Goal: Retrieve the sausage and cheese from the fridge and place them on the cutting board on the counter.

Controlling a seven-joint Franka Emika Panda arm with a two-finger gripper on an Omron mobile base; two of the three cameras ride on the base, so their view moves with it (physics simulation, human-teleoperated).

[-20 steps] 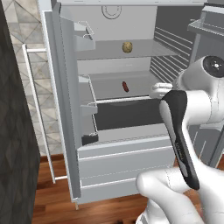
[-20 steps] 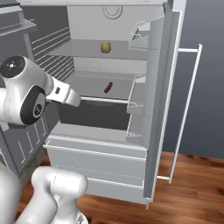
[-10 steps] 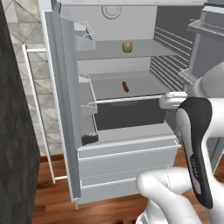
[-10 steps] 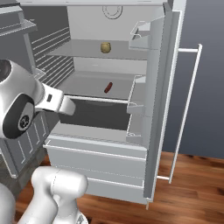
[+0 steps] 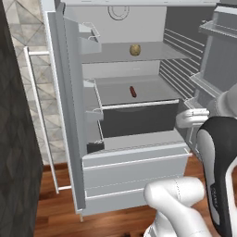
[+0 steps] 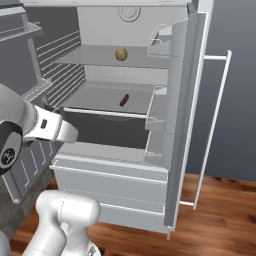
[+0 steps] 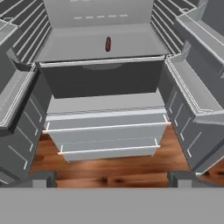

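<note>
The fridge (image 5: 129, 157) stands with both doors swung wide, and the sausage (image 5: 133, 91) lies on the middle shelf, about midway between its front and back edges and roughly centred, its long axis running near to far; in the hand view the sausage (image 7: 108, 43) shows as a short dark-red cylinder, well apart from the gripper (image 7: 112, 178), whose two finger tips stand wide apart at the bottom corners with nothing between them. A small round yellowish item (image 6: 121, 54), probably the cheese, sits alone on the upper shelf, near its middle. Judging by its look, the sausage should be light and fairly firm, but smooth and rounded, so it may roll or squirt out of a careless pinch. The likely best hold is across its narrow width at mid-length, fingers closing from left and right. The yellowish piece looks compact and light too; a grip across its widest part seems safest.
</note>
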